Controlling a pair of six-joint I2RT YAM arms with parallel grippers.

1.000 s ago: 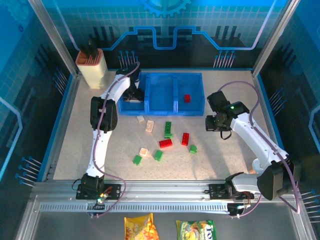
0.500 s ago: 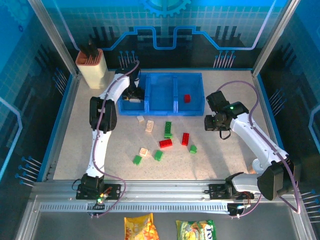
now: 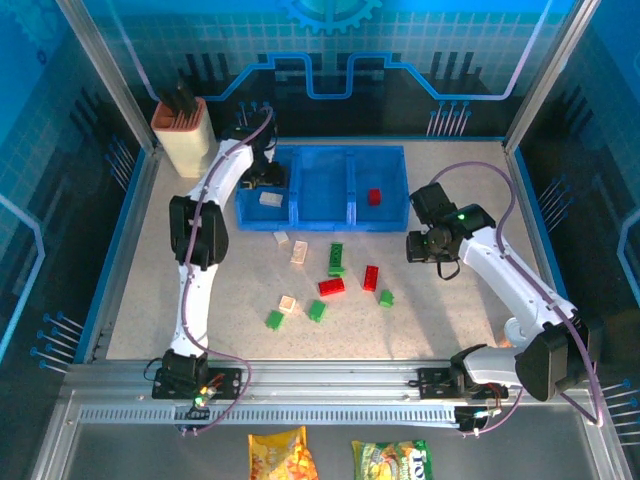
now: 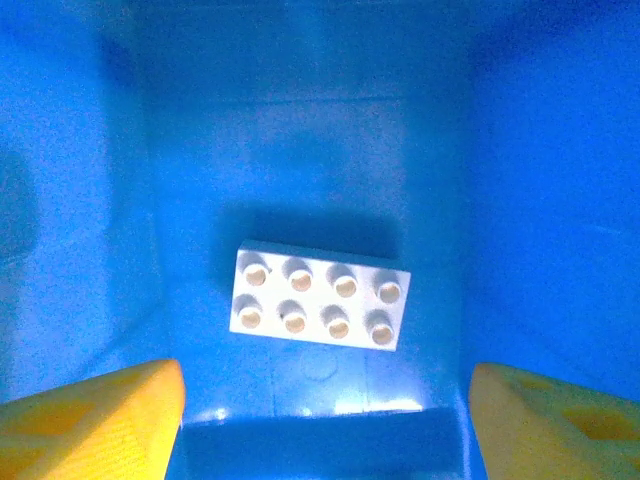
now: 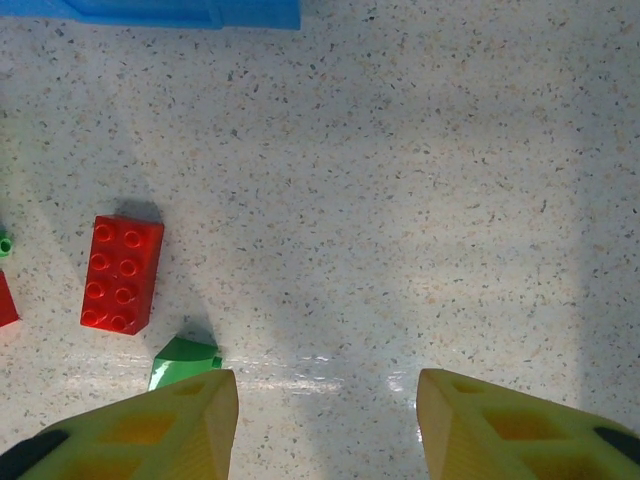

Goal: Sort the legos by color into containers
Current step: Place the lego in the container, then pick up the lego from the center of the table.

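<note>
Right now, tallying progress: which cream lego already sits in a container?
The eight-stud cream brick lying flat in the leftmost compartment; the other three cream bricks lie loose on the table.

The containers [image 3: 325, 185] are translucent blue; a cream-white studded brick [image 4: 320, 308] lies in one, a red brick [image 3: 374, 197] in another. The surface [image 5: 420, 200] is pale beige with dark speckles, strewn with red, green and cream legos [image 3: 331, 286]. The right arm's fingers [image 5: 165, 425] are yellow.
</note>
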